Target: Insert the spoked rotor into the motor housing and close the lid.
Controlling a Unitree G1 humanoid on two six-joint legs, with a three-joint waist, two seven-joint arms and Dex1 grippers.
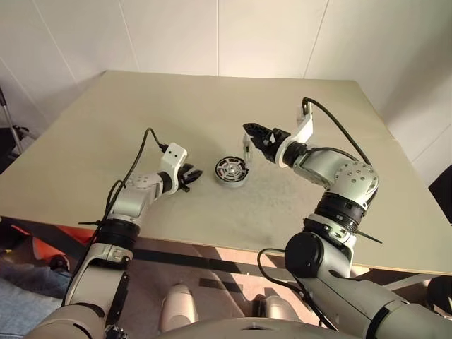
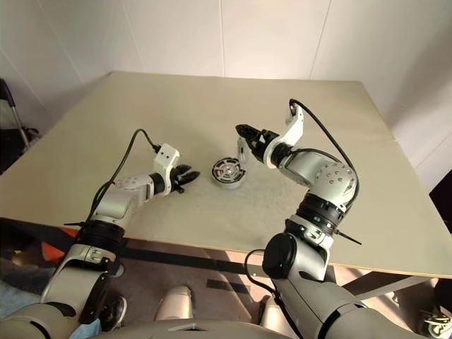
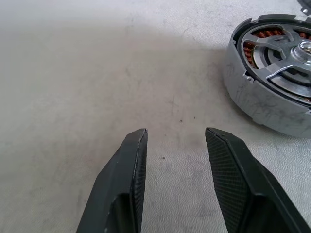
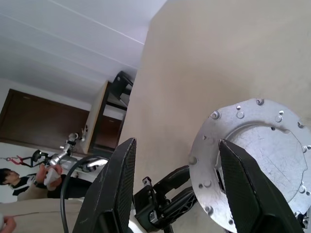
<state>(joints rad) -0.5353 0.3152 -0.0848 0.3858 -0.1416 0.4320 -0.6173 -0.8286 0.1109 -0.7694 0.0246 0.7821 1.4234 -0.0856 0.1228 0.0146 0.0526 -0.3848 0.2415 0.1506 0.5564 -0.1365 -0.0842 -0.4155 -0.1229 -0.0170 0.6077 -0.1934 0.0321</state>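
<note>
A wide beige desk (image 1: 141,120) fills the scene, bare apart from 1 small motor assembly near its middle. 2 robot arms reach in from the near edge.

The right hand (image 4: 177,141) hovers above the desk at about 2 o'clock from the assembly, pointing across towards it. Its 2 black fingers are part open and nothing is gripped between them.

The left hand (image 3: 176,131) sits low over the desk at 9 o'clock from the assembly, a short gap away. Its fingers are parted and it is empty.

The housing (image 1: 232,171) is a shallow silver cup, upright on the desk, with orange-copper windings showing inside its rim.

The lid (image 4: 262,121) is a round silver plate with small studs around its edge. It stands on edge at about 2 o'clock from the housing, just beside it and under the right fingertips, with its flat face turned to the right hand. Whether it leans on the housing or touches a finger cannot be told.

The rotor (image 3: 286,53) is inside the housing. Its grey spokes and hub lie level across the copper ring, and it looks fully seated.

So the task looks about half done. The rotor is in, but the housing is uncovered. The lid has yet to be gripped, laid flat over the cup and pressed home. The right hand looks best placed for that, and the left hand could steady the cup.
</note>
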